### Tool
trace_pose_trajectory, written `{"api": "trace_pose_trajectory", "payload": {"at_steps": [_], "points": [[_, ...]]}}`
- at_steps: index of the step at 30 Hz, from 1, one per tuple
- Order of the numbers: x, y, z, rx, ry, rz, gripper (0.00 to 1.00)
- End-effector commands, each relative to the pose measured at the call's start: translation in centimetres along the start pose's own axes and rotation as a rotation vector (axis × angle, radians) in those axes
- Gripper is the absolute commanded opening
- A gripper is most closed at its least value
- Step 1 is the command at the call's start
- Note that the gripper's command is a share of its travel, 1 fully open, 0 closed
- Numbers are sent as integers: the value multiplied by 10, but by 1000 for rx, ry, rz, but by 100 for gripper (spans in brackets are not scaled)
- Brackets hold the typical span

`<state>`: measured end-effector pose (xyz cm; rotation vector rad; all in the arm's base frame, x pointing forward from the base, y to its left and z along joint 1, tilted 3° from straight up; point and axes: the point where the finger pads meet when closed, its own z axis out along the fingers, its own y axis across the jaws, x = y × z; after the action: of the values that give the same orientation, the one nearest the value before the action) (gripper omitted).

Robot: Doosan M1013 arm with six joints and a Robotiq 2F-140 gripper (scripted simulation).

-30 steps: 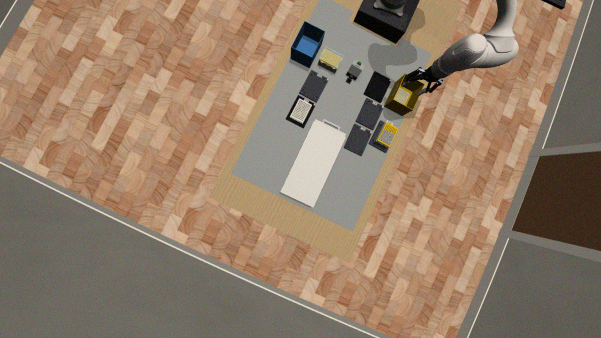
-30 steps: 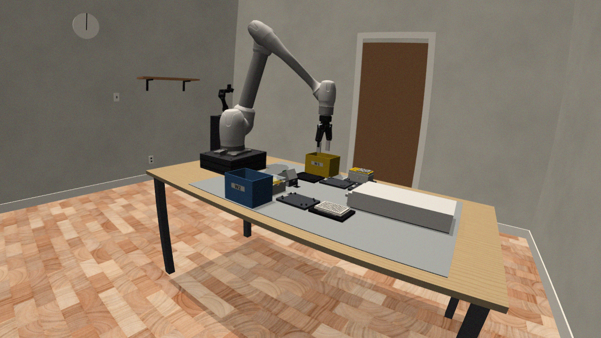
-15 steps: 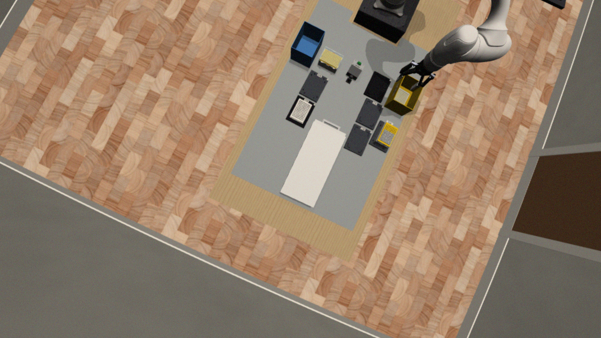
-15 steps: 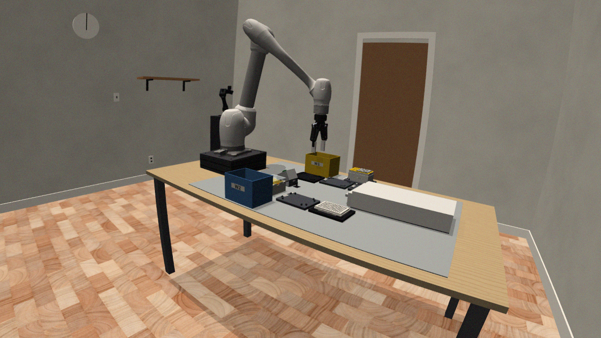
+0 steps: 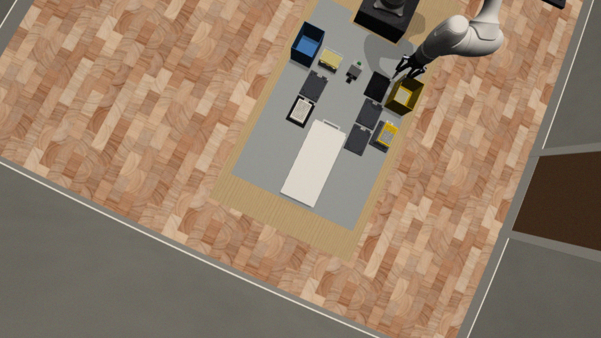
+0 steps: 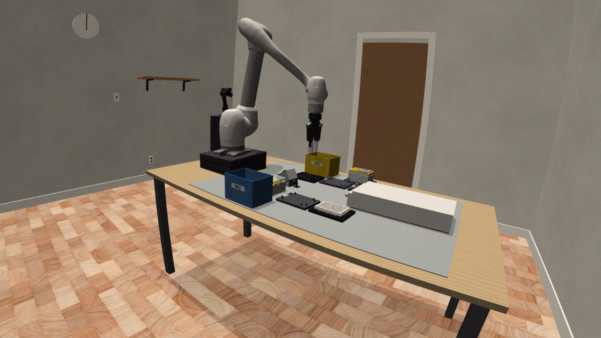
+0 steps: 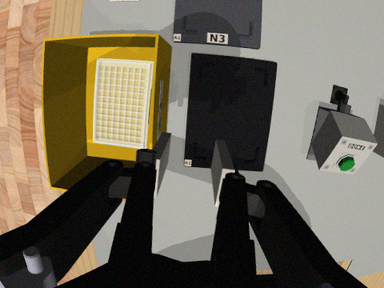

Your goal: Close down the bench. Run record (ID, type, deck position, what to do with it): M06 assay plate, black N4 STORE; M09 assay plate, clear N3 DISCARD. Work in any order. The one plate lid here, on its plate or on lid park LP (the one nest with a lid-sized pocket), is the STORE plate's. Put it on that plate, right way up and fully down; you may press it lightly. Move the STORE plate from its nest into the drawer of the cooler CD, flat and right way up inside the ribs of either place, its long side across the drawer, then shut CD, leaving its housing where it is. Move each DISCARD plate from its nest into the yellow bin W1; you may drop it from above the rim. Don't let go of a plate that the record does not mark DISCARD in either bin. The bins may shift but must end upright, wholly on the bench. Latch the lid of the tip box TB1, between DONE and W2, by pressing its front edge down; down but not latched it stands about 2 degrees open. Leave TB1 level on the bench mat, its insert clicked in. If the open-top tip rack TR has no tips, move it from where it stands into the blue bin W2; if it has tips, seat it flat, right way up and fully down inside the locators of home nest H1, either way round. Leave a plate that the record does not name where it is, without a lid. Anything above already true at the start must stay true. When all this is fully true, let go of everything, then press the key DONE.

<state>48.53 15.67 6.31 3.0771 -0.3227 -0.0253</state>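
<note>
My gripper [image 5: 400,78] [image 6: 313,148] [image 7: 191,151] is above the bench beside the yellow bin W1 [image 6: 327,168] [image 7: 64,120]. Its fingers stand a little apart with nothing between them. The clear plate [image 5: 402,96] [image 7: 122,103] lies inside W1. A white plate [image 5: 301,110] [image 6: 332,208] sits on a black nest. The tip rack [image 5: 388,134] [image 6: 360,171], yellow with a partly grey top, stands on a dark nest. The tip box TB1 [image 5: 331,57] is beside the blue bin W2 [image 5: 307,44] [image 6: 248,188]; its latch cannot be judged. No black plate is plainly visible.
The cooler CD [image 5: 314,164] [image 6: 403,201] looks shut, its handle [image 5: 331,124] at the front. The DONE box [image 5: 354,71] [image 7: 330,140] has a green key [image 7: 346,163]. A very dark nest [image 5: 377,86] [image 7: 230,108] lies between W1 and DONE, beside nest N3 [image 5: 369,113] [image 7: 218,20].
</note>
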Motion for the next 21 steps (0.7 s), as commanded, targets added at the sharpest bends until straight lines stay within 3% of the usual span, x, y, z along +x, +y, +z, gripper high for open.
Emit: {"api": "trace_pose_trajectory", "payload": {"at_steps": [1,21], "points": [[-1,18,-3,1,0,0,0],[-6,89,-12,1,0,0,0]]}}
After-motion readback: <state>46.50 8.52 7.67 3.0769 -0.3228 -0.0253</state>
